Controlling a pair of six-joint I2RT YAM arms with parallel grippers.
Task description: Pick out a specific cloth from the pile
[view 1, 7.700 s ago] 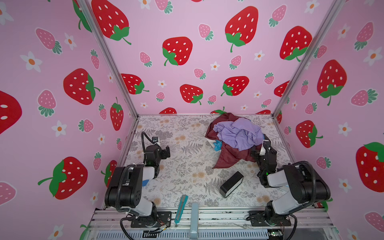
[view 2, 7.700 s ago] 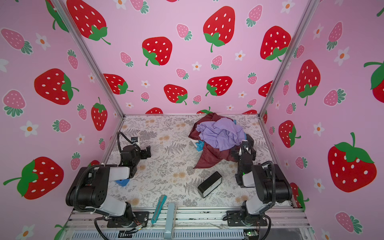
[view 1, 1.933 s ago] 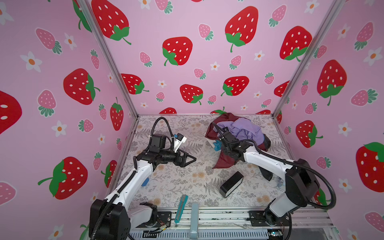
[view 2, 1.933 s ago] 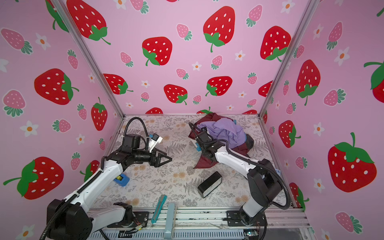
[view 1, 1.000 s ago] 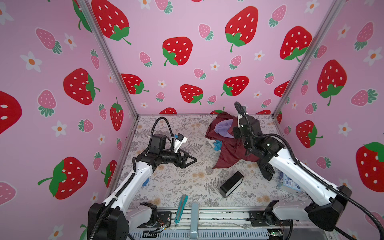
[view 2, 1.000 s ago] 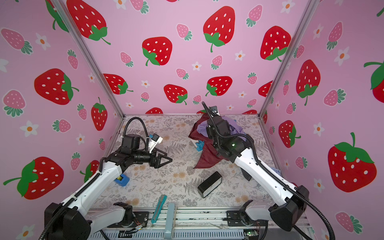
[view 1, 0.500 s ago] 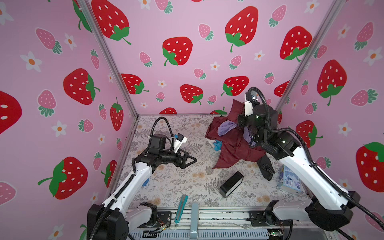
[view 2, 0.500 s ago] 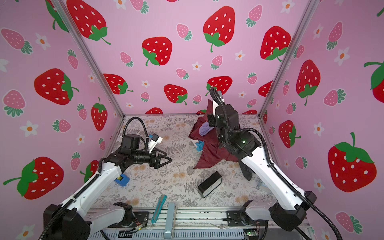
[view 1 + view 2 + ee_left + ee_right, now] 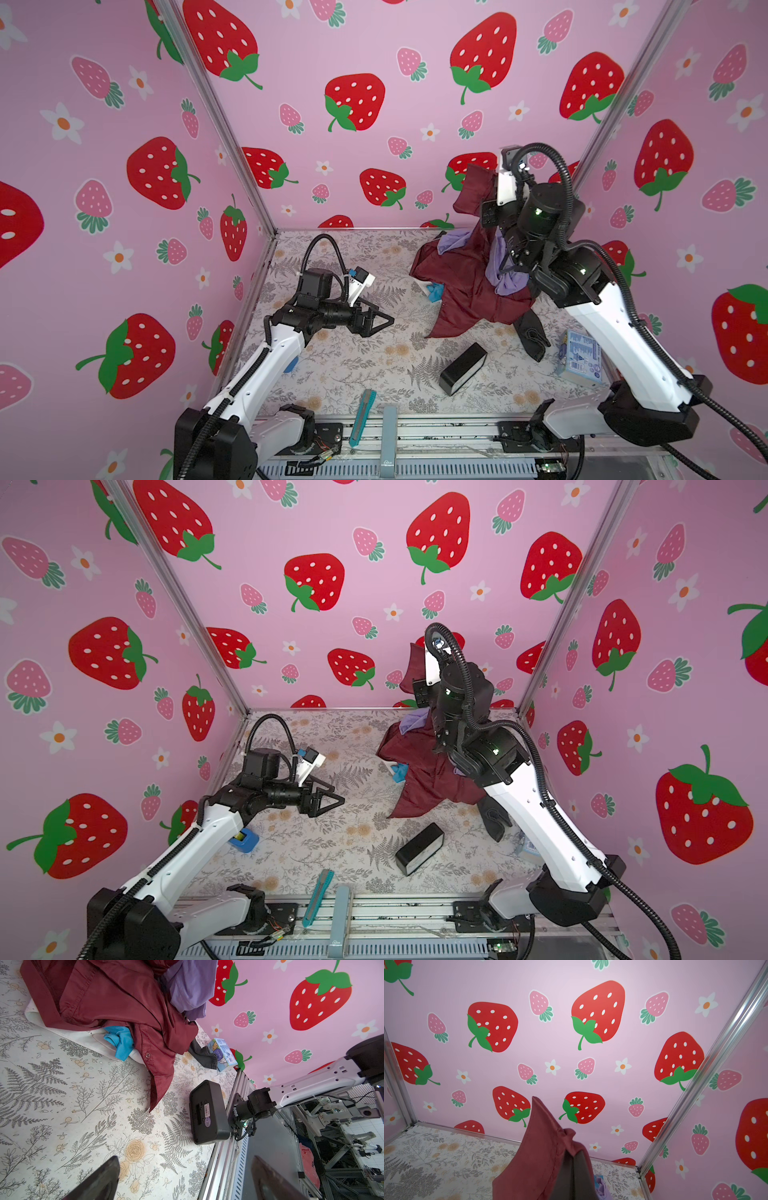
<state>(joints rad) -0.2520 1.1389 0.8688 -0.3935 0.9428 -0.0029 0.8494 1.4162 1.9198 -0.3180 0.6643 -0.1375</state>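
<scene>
The cloth (image 9: 461, 286) (image 9: 419, 779) is a dark maroon, slightly shiny garment. Its upper end hangs from my right gripper (image 9: 490, 195) (image 9: 574, 1155), which is raised high near the back wall and shut on a fold of it. The lower part still drapes over the pile at the back right. In that pile, a lavender garment (image 9: 505, 276) hangs tangled in the maroon, beside a small light-blue cloth (image 9: 434, 291) and a white piece (image 9: 83, 1038). My left gripper (image 9: 384, 321) (image 9: 185, 1160) hovers open over the mat, left of the pile, holding nothing.
A black box (image 9: 463, 368) lies near the front. A dark grey cloth (image 9: 532, 336) and a blue tissue pack (image 9: 579, 359) sit by the right wall. A teal knife (image 9: 362, 409) rests on the front rail, and a blue object (image 9: 243, 839) lies under the left arm.
My right gripper has risen from the pile toward the back wall, pulling the maroon cloth up, with the lavender garment dragged along. The left arm has reached out over the mat.
</scene>
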